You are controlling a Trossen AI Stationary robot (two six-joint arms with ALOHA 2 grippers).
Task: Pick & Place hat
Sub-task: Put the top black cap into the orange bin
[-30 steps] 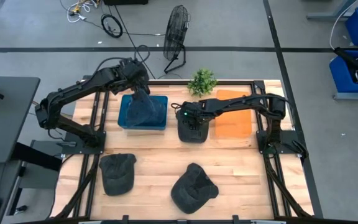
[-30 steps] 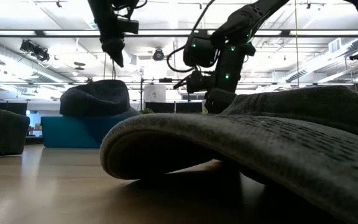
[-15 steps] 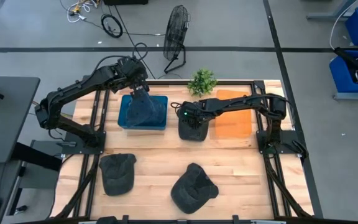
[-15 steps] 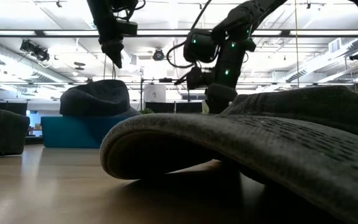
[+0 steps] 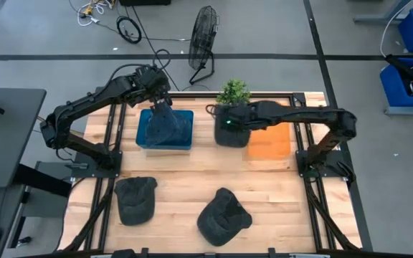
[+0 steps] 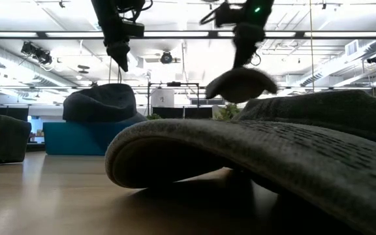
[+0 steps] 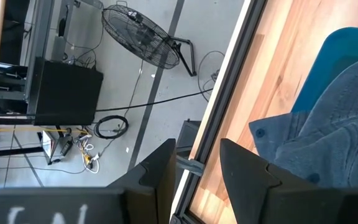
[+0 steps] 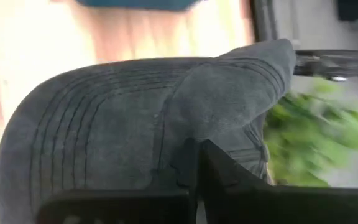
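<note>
My right gripper (image 8: 194,163) is shut on a dark grey hat (image 5: 229,133), which hangs in the air (image 6: 240,83) left of the orange mat (image 5: 269,137). My left gripper (image 7: 197,163) stands open above the far side of the blue bin (image 5: 185,136), clear of the grey hat (image 5: 162,126) that lies in the bin. Two more dark hats rest on the table's near part, one on the left (image 5: 135,199) and one at the middle (image 5: 223,216). My right gripper pinches the hat between its two fingers where the stitched brim meets the crown (image 8: 178,142). The fingers come from above, pointing down (image 6: 247,40). The hat hangs below them, clear of the table, its brim roughly level.
A small green plant (image 5: 233,93) stands at the table's far edge, just behind the lifted hat. A black frame rail (image 5: 300,154) runs along the right side. Bare wood (image 5: 192,168) lies between the bin and the near hats. A floor fan (image 5: 203,36) is beyond the table.
My right gripper has shut on the hat that lay left of the orange mat and raised it clear of the table, drifting toward the far edge. The hat has left the wood and now hangs below the fingers.
</note>
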